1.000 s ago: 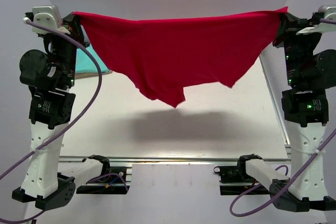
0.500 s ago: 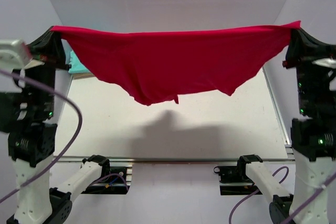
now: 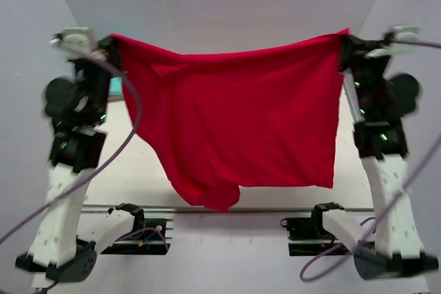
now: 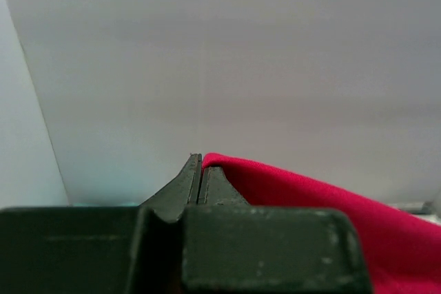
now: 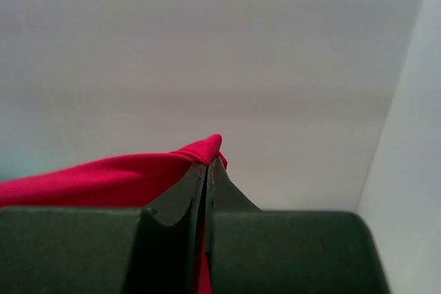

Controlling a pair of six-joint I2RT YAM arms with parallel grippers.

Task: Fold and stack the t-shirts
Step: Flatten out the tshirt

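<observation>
The red t-shirt (image 3: 234, 122) hangs in the air like a curtain between my two raised arms, its lower edge dangling in front of the table's near rail. My left gripper (image 3: 114, 40) is shut on the shirt's upper left corner. My right gripper (image 3: 343, 36) is shut on the upper right corner. In the left wrist view the jaws (image 4: 200, 160) are pressed together with red cloth (image 4: 310, 194) running off to the right. In the right wrist view the closed jaws (image 5: 209, 162) pinch a red fold (image 5: 103, 180). Only a sliver of the teal t-shirt (image 3: 116, 87) shows, behind the left arm.
The white table (image 3: 141, 163) lies below the shirt, with a metal rail (image 3: 275, 209) along its near edge. Pale walls close in the back and both sides. Purple cables (image 3: 131, 101) loop beside each arm. The arm bases (image 3: 131, 222) sit at the front.
Both arms have swung and drawn closer together, still gripping the corners. The red shirt, which was stretched wide and short, now hangs down long and flat, hiding most of the table.
</observation>
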